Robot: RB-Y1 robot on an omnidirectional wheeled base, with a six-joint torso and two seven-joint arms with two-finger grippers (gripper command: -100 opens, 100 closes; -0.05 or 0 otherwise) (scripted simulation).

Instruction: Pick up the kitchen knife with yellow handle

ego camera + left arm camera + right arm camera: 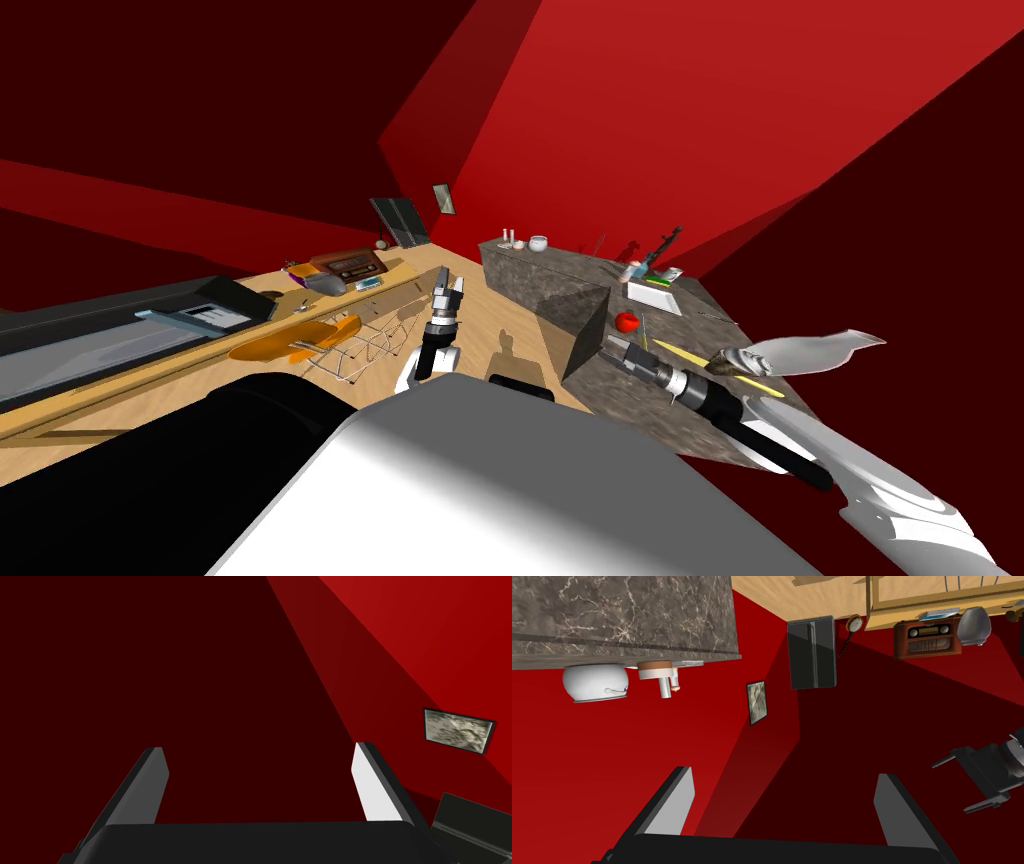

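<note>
The knife's yellow handle (678,353) lies flat as a thin sliver on the dark marble counter (560,275), just right of a red fruit (627,322). My right arm reaches in from the lower right across the counter's near corner. Its gripper (608,345) hovers left of the handle, near the counter's edge. In the right wrist view this gripper (784,773) is open with nothing between its fingers, and it looks past the counter's end at a red wall. My left gripper (449,285) is raised over the wooden floor, its fingers (257,747) open and empty.
The counter also carries a white tray (655,295), a white pot (539,243) at the far end, and a mottled object with a broad silver blade-like piece (810,350) beside my right forearm. An orange wire chair (300,345) and a long wooden table (200,350) stand on the left.
</note>
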